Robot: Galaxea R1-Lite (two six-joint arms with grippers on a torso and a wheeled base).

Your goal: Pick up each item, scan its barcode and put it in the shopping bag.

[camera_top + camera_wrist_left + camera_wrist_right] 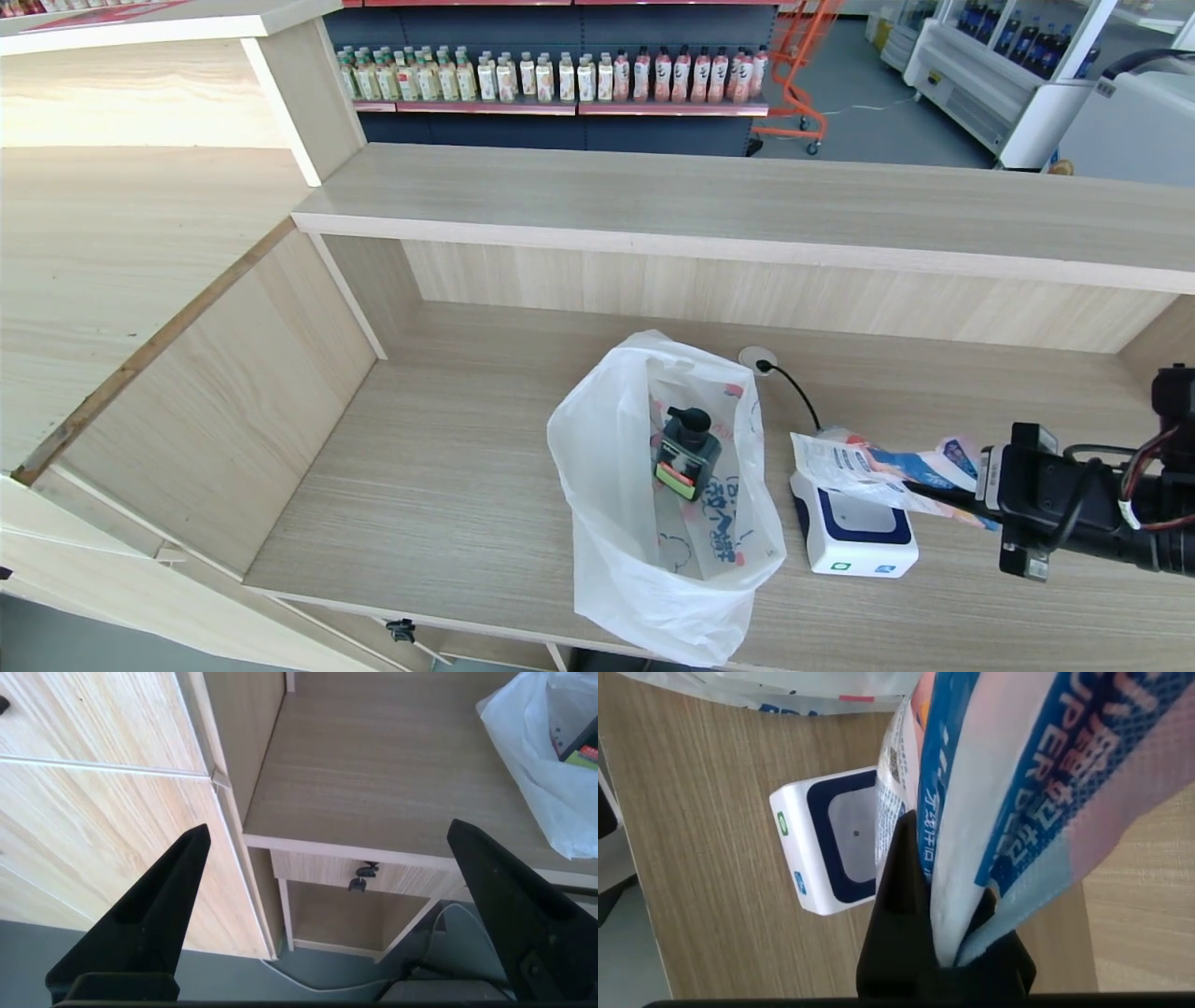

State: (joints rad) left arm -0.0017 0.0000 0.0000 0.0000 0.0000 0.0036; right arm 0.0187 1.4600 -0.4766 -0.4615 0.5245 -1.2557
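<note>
My right gripper is shut on a flat blue, white and pink packet, holding it just above the white and navy barcode scanner. The right wrist view has the packet pinched between the black fingers, with the scanner below it. A white plastic shopping bag stands open left of the scanner, with a dark pump bottle inside. My left gripper hangs open off the counter's front left edge, holding nothing; the bag's edge is far from it.
The work surface is a recessed wooden counter with a raised ledge behind and a side wall at the left. A black cable runs from a round grommet to the scanner. Shelves of bottles stand in the store beyond.
</note>
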